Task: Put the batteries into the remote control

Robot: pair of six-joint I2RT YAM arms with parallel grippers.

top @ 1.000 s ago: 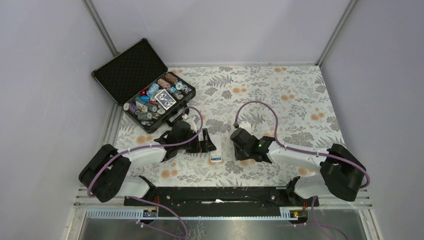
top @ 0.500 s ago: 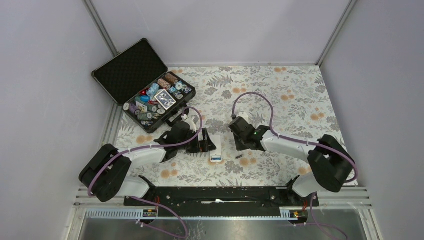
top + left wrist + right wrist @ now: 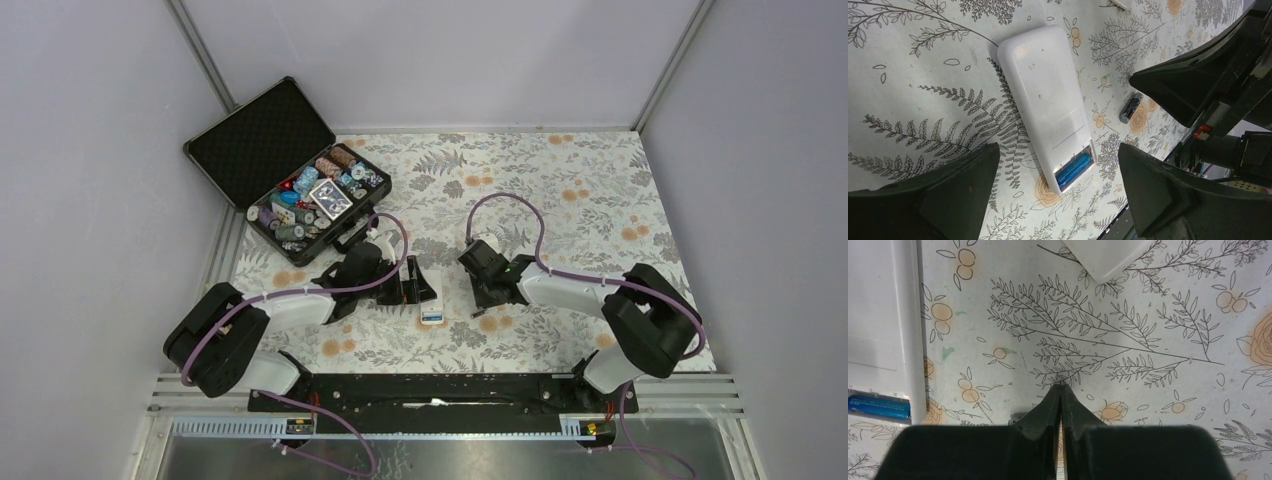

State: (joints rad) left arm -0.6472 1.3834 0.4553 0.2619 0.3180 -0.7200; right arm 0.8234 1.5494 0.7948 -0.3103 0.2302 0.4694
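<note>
The white remote control point(image 3: 1045, 95) lies back up on the flowered cloth, its compartment open at the near end. The blue battery point(image 3: 1073, 170) sits in it and also shows in the right wrist view point(image 3: 878, 406). The dark battery point(image 3: 1129, 107) lies loose on the cloth right of the remote point(image 3: 432, 298), close to the tip of my right gripper point(image 3: 1060, 388). That gripper is shut and empty. My left gripper point(image 3: 1057, 152) is open, one finger on each side of the remote's near end, not touching it.
A white flat piece point(image 3: 1105, 257) lies on the cloth beyond the right gripper. An open black case point(image 3: 300, 190) of poker chips stands at the back left. Grey walls close in the table on three sides.
My right arm has come down a little, and the dark battery now lies uncovered on the cloth beside the remote. The left gripper has barely moved.
</note>
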